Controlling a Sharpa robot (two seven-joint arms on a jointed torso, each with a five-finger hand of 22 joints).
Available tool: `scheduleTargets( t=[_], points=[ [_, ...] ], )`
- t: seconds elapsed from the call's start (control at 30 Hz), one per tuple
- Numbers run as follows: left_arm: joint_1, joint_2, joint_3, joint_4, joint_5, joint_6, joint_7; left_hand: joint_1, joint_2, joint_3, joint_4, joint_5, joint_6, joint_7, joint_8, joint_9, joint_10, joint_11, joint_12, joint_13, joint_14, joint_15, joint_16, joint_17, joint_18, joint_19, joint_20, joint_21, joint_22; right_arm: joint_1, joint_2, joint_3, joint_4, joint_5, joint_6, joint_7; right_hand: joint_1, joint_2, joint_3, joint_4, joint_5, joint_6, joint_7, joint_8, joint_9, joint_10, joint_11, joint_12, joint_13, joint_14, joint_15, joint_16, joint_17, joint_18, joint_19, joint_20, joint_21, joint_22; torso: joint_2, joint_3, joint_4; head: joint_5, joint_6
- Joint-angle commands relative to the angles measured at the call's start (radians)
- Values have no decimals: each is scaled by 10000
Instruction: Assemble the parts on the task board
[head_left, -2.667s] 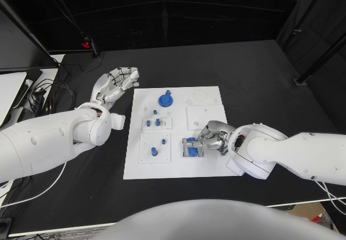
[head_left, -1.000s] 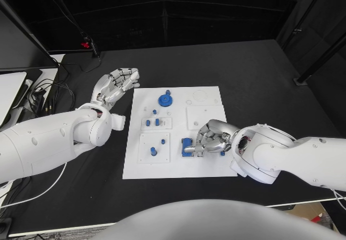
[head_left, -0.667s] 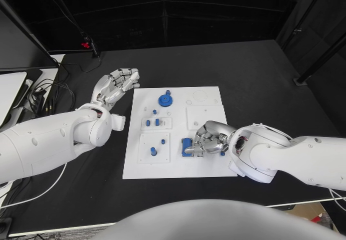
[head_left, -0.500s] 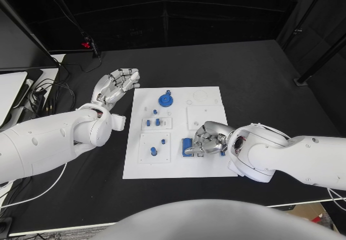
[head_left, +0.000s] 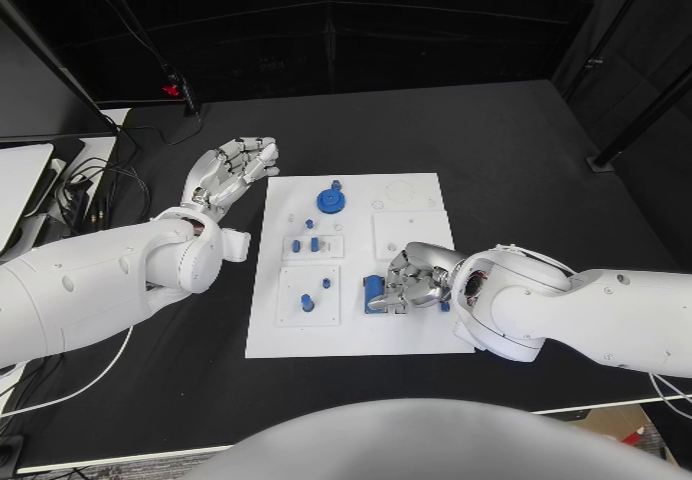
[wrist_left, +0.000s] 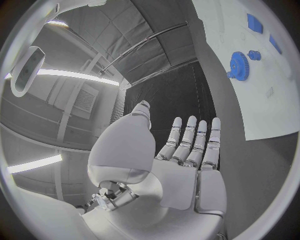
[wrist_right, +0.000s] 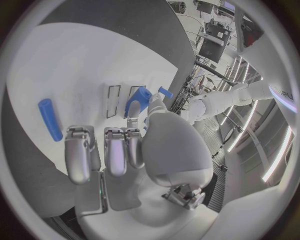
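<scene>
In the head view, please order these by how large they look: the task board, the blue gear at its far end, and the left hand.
1. task board
2. left hand; raised toward the camera, so somewhat flattered
3. blue gear

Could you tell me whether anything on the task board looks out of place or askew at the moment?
Nothing looks spilled or damaged. One blue part lies loose on the task board beside the right hand, not seated in any slot. The right hand pinches another blue part over the board. The left hand hangs open, off the board.
</scene>
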Motion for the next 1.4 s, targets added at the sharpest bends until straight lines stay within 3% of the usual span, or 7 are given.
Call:
scheduleTargets(
  t=[0.03, 0.53, 0.77, 0.9, 1.03, 1.23, 1.4],
  points=[
    [11, -5, 9, 11, 3, 91, 1096, -18, 111, -50, -12, 37, -85, 1420, 36, -12, -99, 4, 35, -16, -83, 19, 56, -7, -20, -1, -9, 11, -9, -3, -41, -12, 11, -128, 149, -135, 228, 22, 83, -35, 36, -48, -28, 23, 32, 1040, -63, 25, 2633, 1058, -51, 25, 2635, -73, 1060, -75, 33, 2634, 4, 7, 1, -19, 3],
    [-13, 60, 9, -28, 3, 128, 1060, -12, 121, -60, -12, 44, -94, 1421, 46, -13, -108, 5, 49, -20, -88, 20, 69, -24, -22, -14, -8, 9, -27, -10, -102, -13, 82, -134, 141, -80, 567, 46, 164, -100, 259, -78, -32, -46, 88, 1040, -70, 25, 2633, 1058, -62, 25, 2635, -73, 1060, -85, 33, 2634, 8, 2, 3, -99, 3],
    [-18, 57, 9, -22, 3, 132, 1059, -12, 121, -60, -12, 44, -94, 1421, 46, -13, -108, 5, 49, -20, -88, 20, 69, -24, -22, -14, -8, 9, -27, -15, -532, -15, 253, -57, -1165, 615, 407, -152, 8, 59, 841, -308, 107, -320, 48, 1040, 45, 25, 2633, 1058, -21, 25, 2635, -73, 1060, -63, 33, 2634, 8, 3, 13, -144, 3],
    [-19, 52, 9, -28, 3, 131, 1060, -12, 121, -60, -12, 44, -94, 1421, 46, -13, -108, 5, 49, -20, -88, 20, 69, -24, -22, -14, -8, 9, -27, -16, -1024, -16, 393, 305, -1996, 1519, 378, -230, -109, 50, 1205, -465, 189, -469, 25, 1040, 113, 25, 2633, 1058, 17, 25, 2635, -73, 1060, -31, 33, 2634, -2, 1, 10, -133, 3],
    [-19, 49, 9, -29, 3, 134, 1060, -12, 121, -60, -12, 44, -94, 1421, 46, -13, -108, 5, 49, -20, -88, 20, 69, -24, -22, -14, -8, 9, -27, -17, -1477, -18, 528, 679, -2479, 2349, 377, -254, -185, 55, 1312, -696, 311, -701, -79, 1040, 216, 25, 2633, 1058, 78, 25, 2635, -73, 1060, 16, 33, 2634, 7, 0, -6, -141, 3],
    [-23, 54, 9, -38, 3, 134, 1059, -12, 121, -60, -12, 44, -94, 1421, 46, -13, -108, 5, 49, -20, -88, 20, 69, -24, -22, -14, -8, 9, -27, -21, -2221, -24, 699, 927, -2423, 2671, 60, -197, -399, 66, 1743, -1292, 693, -1442, -572, 1040, 554, 25, 2633, 1058, 347, 25, 2635, -73, 1060, 223, 33, 2634, -2, -1, 7, -261, 3],
    [-24, 59, 9, -40, 3, 122, 1058, -12, 121, -60, -12, 44, -94, 1421, 46, -13, -108, 5, 49, -20, -88, 20, 69, -24, -22, -14, -8, 9, -27, -36, -2814, -30, 792, 521, -1621, 1810, -106, -122, -588, 71, 1988, -1774, 951, -1803, -930, 1040, 793, 25, 2633, 1058, 570, 25, 2635, -73, 1060, 434, 33, 2634, 2, 4, 4, -433, 3]
  ],
)
